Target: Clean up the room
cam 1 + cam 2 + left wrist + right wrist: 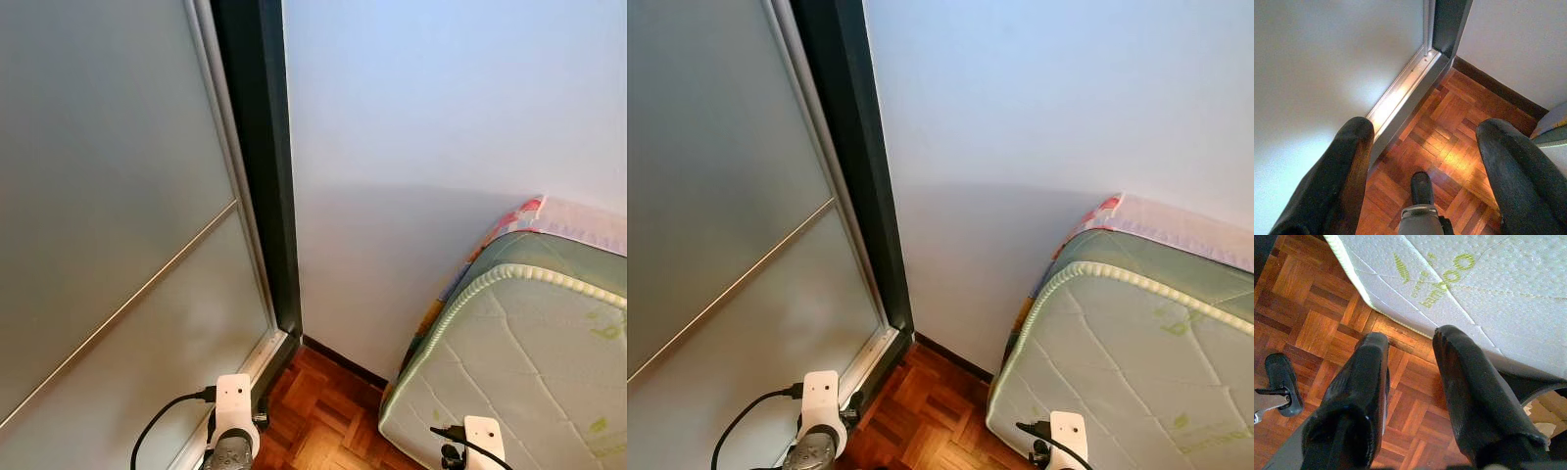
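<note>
Parquet floor (pixel 1449 127) lay bare; mattress (pixel 529 362) stood at 3 o'clock, nearest right gripper (pixel 1410 357). Both grippers, including left gripper (pixel 1425 142), gaped empty.

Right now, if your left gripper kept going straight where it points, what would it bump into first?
Probably the wooden parquet floor. The left gripper points down at it with fingers spread and nothing between. The sliding door's metal track lies just beside that line, though depth is hard to judge.

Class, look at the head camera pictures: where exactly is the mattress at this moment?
The mattress sits at the lower right of the head views, against the white wall, with the wooden floor between it and the sliding door on the left.
</note>
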`<state>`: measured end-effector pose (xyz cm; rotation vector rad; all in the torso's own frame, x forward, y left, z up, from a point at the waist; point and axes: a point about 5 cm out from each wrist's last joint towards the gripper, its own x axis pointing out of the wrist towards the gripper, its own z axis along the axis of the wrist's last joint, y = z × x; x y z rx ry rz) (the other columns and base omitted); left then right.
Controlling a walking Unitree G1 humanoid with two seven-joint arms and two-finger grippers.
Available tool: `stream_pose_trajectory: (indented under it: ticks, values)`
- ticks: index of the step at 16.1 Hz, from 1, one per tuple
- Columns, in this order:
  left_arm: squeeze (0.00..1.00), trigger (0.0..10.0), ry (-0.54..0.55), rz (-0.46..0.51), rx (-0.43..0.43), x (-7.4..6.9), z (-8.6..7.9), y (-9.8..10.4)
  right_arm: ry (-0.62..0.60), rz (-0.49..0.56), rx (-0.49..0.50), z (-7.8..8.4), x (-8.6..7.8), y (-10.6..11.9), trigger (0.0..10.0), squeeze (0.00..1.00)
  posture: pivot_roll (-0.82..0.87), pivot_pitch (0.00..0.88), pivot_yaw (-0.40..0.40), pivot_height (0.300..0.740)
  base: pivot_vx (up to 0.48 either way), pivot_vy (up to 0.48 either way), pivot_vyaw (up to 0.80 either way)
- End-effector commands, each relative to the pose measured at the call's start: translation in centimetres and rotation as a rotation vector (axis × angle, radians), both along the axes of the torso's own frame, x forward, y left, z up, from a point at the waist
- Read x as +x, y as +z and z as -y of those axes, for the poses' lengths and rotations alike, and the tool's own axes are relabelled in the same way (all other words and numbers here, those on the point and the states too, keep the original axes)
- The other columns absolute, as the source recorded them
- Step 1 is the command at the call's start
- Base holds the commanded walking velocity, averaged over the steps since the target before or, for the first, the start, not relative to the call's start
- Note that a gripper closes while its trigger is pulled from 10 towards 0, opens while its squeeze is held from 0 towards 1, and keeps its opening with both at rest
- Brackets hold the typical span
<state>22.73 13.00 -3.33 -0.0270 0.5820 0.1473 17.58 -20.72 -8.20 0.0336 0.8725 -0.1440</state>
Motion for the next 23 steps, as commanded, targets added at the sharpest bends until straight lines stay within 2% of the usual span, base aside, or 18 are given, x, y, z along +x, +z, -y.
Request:
stream_pose_trajectory:
  ticks: [1,2,4,20,23]
  values:
    - [0.00,10.0,-0.031,-0.331,0.026,-2.5,-9.9,-3.3,-0.117,-0.010,0.182,2.1,2.3,1.3,10.0,0.00,-0.09,0.000,0.040,0.740,0.000,0.000,0.00]
    - [0.00,10.0,-0.033,-0.344,0.033,-2.9,-10.3,-3.4,-0.115,-0.012,0.182,2.1,2.4,1.4,10.0,0.00,-0.09,0.000,0.037,0.740,0.000,0.000,0.00]
    - [0.00,10.0,-0.049,-0.367,0.051,-3.7,-10.9,-3.7,-0.103,-0.002,0.171,1.1,4.3,2.1,10.0,0.00,-0.08,0.000,0.030,0.740,0.000,0.000,0.00]
    - [0.00,10.0,-0.049,-0.367,0.051,-3.7,-10.9,-3.7,-0.103,-0.002,0.171,1.1,4.3,2.1,10.0,0.00,-0.08,0.000,0.030,0.740,0.000,0.000,0.00]
    - [0.00,10.0,-0.080,-0.385,0.079,-4.0,-10.7,-3.9,-0.111,0.038,0.179,1.1,5.2,2.8,10.0,0.00,-0.08,0.000,0.022,0.740,0.000,0.000,0.00]
